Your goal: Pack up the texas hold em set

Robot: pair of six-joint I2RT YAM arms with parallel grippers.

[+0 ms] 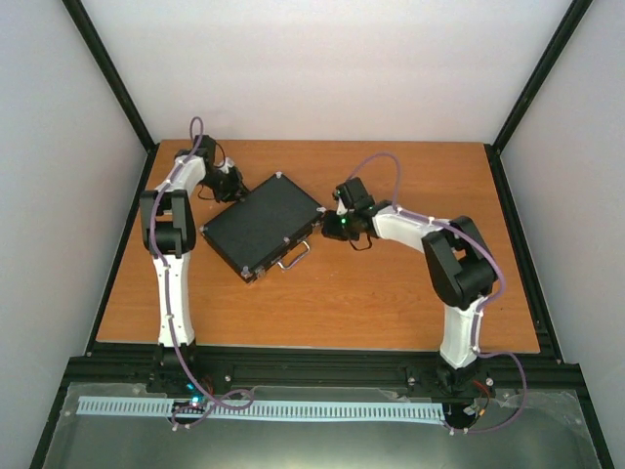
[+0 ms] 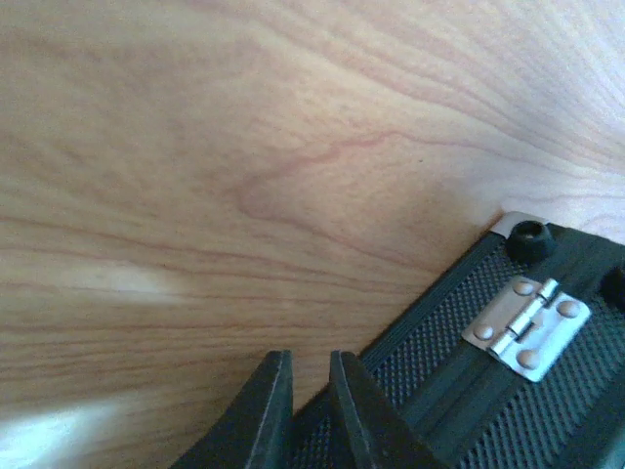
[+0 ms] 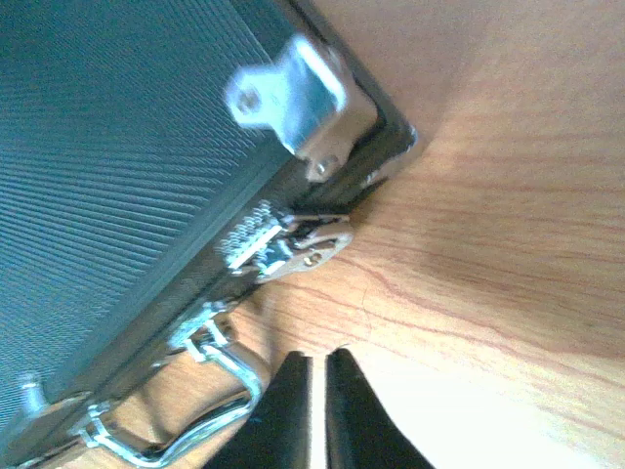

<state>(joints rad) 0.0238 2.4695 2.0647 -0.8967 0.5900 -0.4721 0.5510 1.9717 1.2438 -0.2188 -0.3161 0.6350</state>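
The texas hold em set shows only as a flat black briefcase (image 1: 262, 227), lid down, lying askew on the wooden table. Its silver handle (image 1: 293, 257) faces the near right. My left gripper (image 1: 230, 185) sits low at the case's far-left hinge side; in its wrist view the fingers (image 2: 356, 415) stand a thin slit apart over the case's edge, holding nothing, beside a silver hinge (image 2: 527, 327). My right gripper (image 1: 329, 225) is at the case's right corner, shut and empty (image 3: 317, 363), just short of a latch (image 3: 293, 244) and the handle (image 3: 200, 415).
The wooden table (image 1: 391, 293) is walled by white panels with black frame posts at its edges. A black rail and a white slotted strip (image 1: 264, 408) run along the near side by the arm bases.
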